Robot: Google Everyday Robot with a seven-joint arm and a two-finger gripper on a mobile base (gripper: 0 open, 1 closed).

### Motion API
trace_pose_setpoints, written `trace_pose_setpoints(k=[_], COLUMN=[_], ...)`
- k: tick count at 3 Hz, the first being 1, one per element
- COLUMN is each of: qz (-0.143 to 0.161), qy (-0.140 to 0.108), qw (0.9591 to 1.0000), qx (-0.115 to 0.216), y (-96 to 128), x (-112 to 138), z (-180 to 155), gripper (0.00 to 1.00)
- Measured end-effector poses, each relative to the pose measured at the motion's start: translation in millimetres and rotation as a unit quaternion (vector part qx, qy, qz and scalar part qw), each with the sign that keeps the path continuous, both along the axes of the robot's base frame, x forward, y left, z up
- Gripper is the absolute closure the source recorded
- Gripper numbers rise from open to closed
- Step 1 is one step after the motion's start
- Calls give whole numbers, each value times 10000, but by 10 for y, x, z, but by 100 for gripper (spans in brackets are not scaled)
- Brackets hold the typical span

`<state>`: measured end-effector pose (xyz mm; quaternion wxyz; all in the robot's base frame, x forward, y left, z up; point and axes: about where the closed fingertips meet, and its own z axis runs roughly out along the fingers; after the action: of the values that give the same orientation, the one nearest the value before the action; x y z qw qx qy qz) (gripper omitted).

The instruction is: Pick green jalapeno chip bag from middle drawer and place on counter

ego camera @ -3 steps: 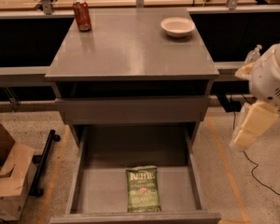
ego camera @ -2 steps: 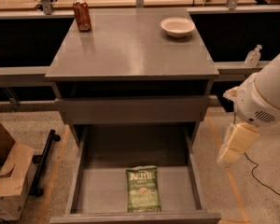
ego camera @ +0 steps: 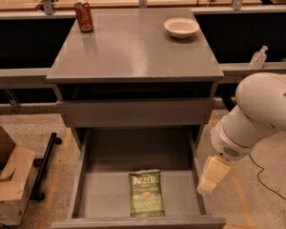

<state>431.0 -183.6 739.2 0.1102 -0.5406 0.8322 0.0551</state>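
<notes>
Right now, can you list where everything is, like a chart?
bag: lying flat near the front of the drawer floor
drawer: pulled out, bag inside
counter: can back left, bowl back right
gripper: beside the drawer's right wall, apart from the bag
task: bag not yet picked up

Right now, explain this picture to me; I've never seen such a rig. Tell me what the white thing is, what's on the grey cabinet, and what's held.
One camera looks down at a grey cabinet from its front. The big white shape on the right is the robot's arm; the pale piece at its end is the gripper, hanging beside the right wall of the open middle drawer. On the counter stand a red soda can and a white bowl. The green jalapeno chip bag lies flat on the drawer floor, apart from the gripper, so it is not held.
</notes>
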Motion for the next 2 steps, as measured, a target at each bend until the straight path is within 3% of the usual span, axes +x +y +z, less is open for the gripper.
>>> trace_pose_setpoints(k=[1,2], qz=[-60,56], qy=[51,-10], qw=[10000,9997], qx=[15,218], y=[3,184], x=[-5,65], z=[-36,-217], gripper=[0,0])
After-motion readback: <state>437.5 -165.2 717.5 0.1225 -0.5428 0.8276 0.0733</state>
